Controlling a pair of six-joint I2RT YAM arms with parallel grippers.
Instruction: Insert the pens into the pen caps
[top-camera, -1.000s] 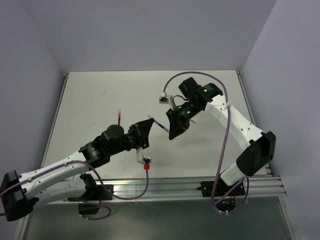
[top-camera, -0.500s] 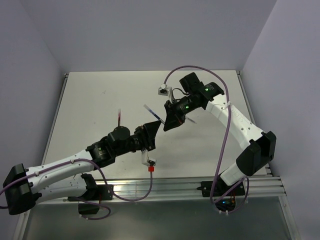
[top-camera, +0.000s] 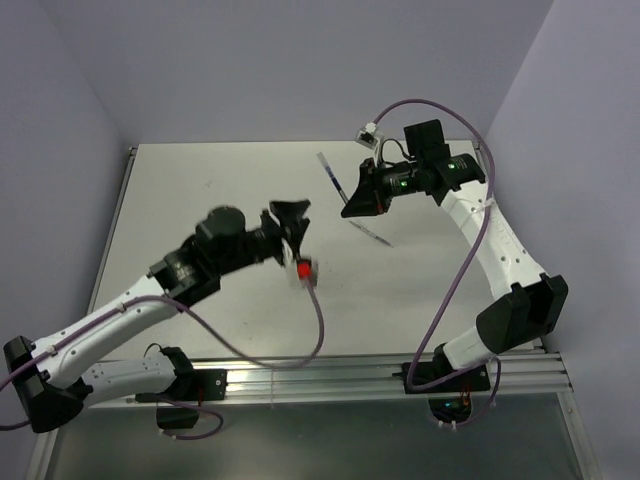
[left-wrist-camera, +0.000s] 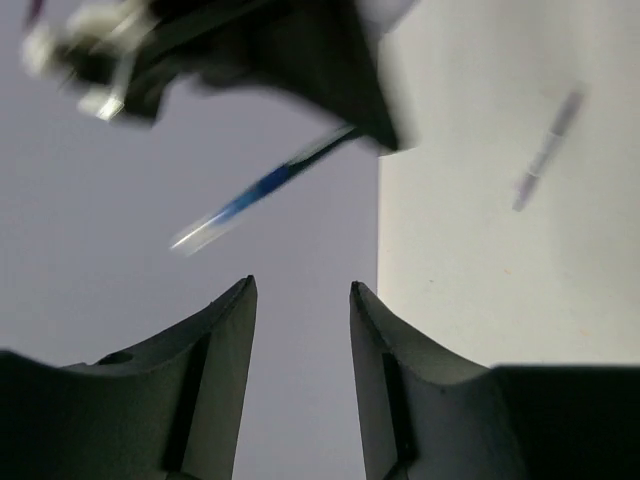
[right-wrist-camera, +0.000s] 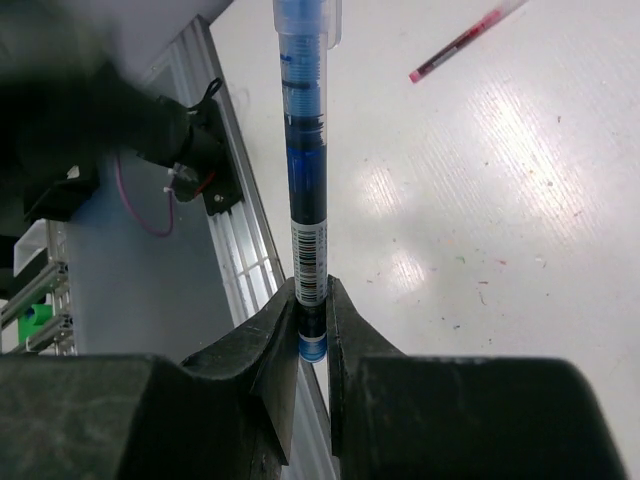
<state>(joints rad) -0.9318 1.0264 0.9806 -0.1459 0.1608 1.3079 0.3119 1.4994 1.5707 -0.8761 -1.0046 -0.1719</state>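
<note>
My right gripper (top-camera: 352, 207) is shut on the blue pen (top-camera: 330, 175) and holds it in the air above the back of the table. In the right wrist view the gripper (right-wrist-camera: 310, 290) clamps the pen's (right-wrist-camera: 305, 150) lower end, and its far end looks pale and clear. My left gripper (top-camera: 290, 213) is raised to the left of it, apart from the pen. Its jaws (left-wrist-camera: 300, 290) are open and empty, and the blue pen (left-wrist-camera: 265, 185) shows above them. A pale grey pen (top-camera: 372, 232) lies on the table, also seen from the left wrist (left-wrist-camera: 545, 150). The red pen (right-wrist-camera: 465, 40) lies on the table. I see no loose caps.
The white table (top-camera: 200, 180) has grey walls on three sides. An aluminium rail (top-camera: 380, 370) runs along its near edge. The left arm's cable with a red connector (top-camera: 305, 270) hangs over the middle of the table.
The two grippers have parted. My right gripper moved back with the blue pen. My left arm lifted, its gripper now clear of the pen.
</note>
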